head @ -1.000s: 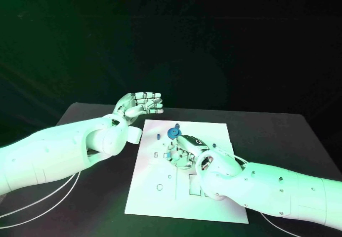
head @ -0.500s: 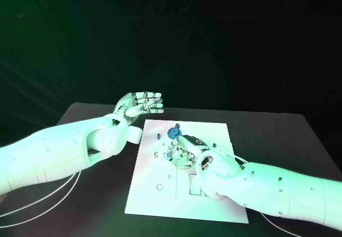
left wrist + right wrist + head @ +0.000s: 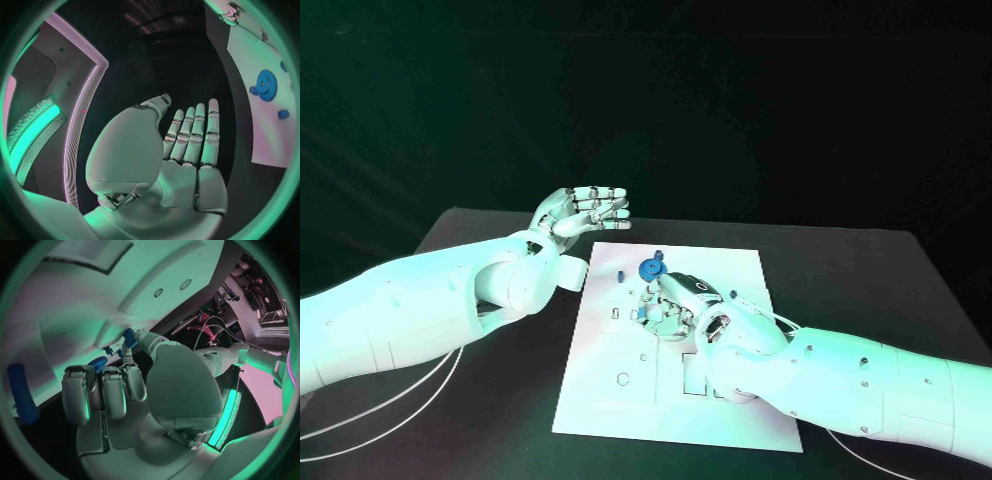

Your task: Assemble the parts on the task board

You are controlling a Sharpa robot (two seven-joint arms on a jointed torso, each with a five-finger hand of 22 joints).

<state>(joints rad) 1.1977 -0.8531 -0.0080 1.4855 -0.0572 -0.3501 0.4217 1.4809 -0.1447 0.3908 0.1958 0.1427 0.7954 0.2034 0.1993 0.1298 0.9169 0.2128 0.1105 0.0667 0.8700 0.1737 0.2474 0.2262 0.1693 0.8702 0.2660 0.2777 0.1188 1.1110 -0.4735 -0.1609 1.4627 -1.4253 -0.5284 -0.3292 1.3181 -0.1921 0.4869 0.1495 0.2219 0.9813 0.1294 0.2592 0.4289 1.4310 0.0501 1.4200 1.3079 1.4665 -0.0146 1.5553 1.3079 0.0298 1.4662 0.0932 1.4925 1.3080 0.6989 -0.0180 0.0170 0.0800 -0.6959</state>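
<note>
The white task board (image 3: 632, 400) lies in the middle of the black table. A blue gear (image 3: 651, 268) sits near its far end, and the left wrist view shows the gear (image 3: 267, 85) with a small blue part (image 3: 282, 114) beside it. My right hand (image 3: 678, 305) is low over the board just in front of the gear, fingers curled down. In the right wrist view a blue part (image 3: 99, 362) peeks out past its fingers (image 3: 103, 390); whether it is held is hidden. My left hand (image 3: 581, 212) is raised off the board's far left corner, fingers straight and apart, holding nothing.
A long blue part (image 3: 22, 395) and another small blue part (image 3: 129, 336) lie on the board (image 3: 75, 300) near my right hand. Slots and holes mark the board's near half. Bare black table (image 3: 877, 270) flanks the board on both sides.
</note>
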